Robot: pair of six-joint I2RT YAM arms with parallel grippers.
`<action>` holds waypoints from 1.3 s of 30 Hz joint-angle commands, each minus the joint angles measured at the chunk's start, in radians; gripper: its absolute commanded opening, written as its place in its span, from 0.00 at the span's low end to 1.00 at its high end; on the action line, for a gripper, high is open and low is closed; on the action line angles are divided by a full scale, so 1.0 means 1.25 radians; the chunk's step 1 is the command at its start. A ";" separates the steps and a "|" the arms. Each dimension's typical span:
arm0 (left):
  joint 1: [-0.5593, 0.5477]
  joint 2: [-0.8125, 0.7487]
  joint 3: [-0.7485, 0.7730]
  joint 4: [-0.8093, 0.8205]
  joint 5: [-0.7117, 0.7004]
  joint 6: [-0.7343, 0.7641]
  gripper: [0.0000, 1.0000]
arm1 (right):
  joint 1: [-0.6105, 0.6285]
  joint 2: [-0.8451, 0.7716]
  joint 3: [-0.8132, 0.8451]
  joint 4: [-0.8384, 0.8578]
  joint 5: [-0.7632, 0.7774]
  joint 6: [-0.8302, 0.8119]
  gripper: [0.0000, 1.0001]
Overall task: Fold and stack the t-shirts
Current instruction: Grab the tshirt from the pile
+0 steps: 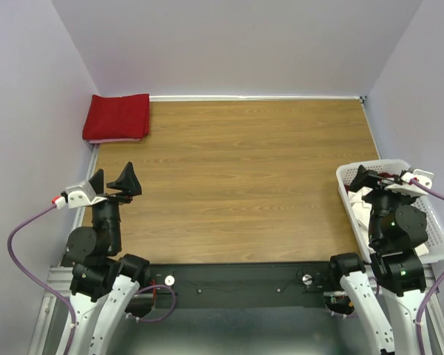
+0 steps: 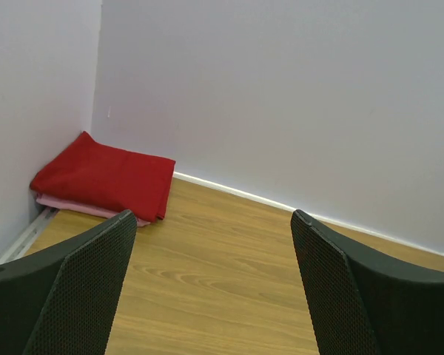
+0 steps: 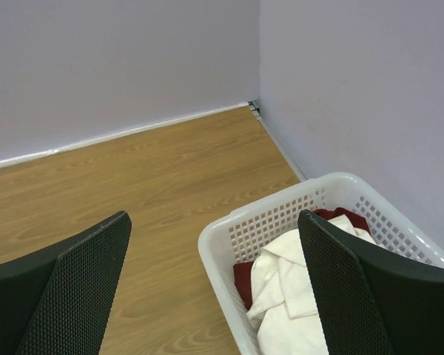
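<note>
Jaws on both arms stand wide open, holding nothing: the left arm (image 1: 103, 222) hovers over the near left edge of the table (image 1: 244, 185), the right arm (image 1: 396, 225) above a white lattice basket (image 3: 229, 229) at the near right edge. A folded bright red t-shirt (image 1: 118, 116) lies in the table's far left corner, on a paler folded cloth (image 2: 81, 207) whose edge peeks out beneath. Inside the basket, a crumpled cream-white t-shirt (image 3: 281, 296) lies over a dark red one (image 3: 243, 277).

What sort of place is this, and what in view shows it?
Probably a robot laundry-folding test cell: a left arm and right arm bolted to a wood-grain table, plain walls boxing it in, a white lattice basket of crumpled t-shirts, a folded red t-shirt in the far corner.
</note>
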 commanded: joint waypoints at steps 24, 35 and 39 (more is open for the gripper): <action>-0.004 0.031 -0.123 0.121 0.115 -0.026 0.92 | -0.047 0.644 0.191 -0.164 0.186 0.306 1.00; -0.004 -0.012 -0.129 0.135 0.133 -0.017 0.92 | -0.310 0.756 0.131 -0.160 0.142 0.430 0.92; -0.007 -0.025 -0.129 0.132 0.136 -0.019 0.92 | -0.421 0.783 0.108 -0.122 0.058 0.526 0.91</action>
